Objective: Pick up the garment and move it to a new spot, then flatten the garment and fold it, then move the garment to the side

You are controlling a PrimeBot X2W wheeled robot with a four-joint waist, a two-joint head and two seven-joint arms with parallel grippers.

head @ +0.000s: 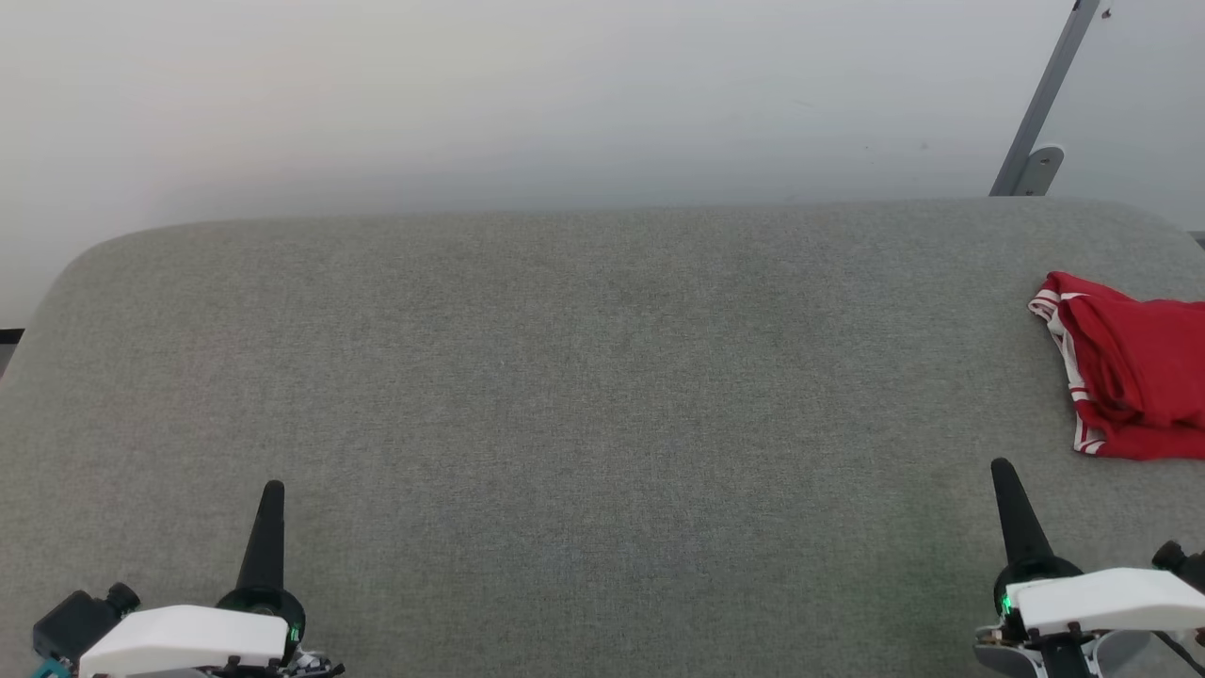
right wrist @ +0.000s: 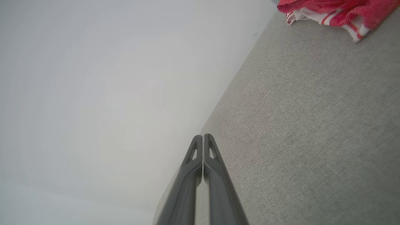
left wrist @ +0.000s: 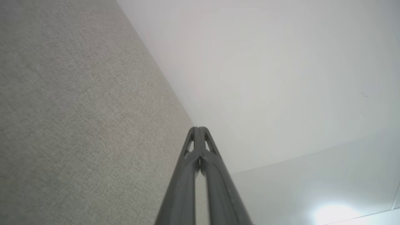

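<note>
crumpled red fabric garment (head: 1134, 377) with white-striped trim lies at 3 o'clock on the grey woven tabletop (head: 584, 377), touched by neither hand.
head view: the left hand (head: 272, 488) at 7 o'clock and the right hand (head: 1002, 466) at 5 o'clock point toward 12, dark fingers pressed together, empty; the garment lies near the right hand, apart from it. left wrist view: left hand (left wrist: 198, 128) fingers together, tabletop at 9 o'clock, pale wall (left wrist: 281, 78) at 2. right wrist view: right hand (right wrist: 203, 136) fingers together, garment (right wrist: 328, 9) at 1 o'clock, well apart.
</note>
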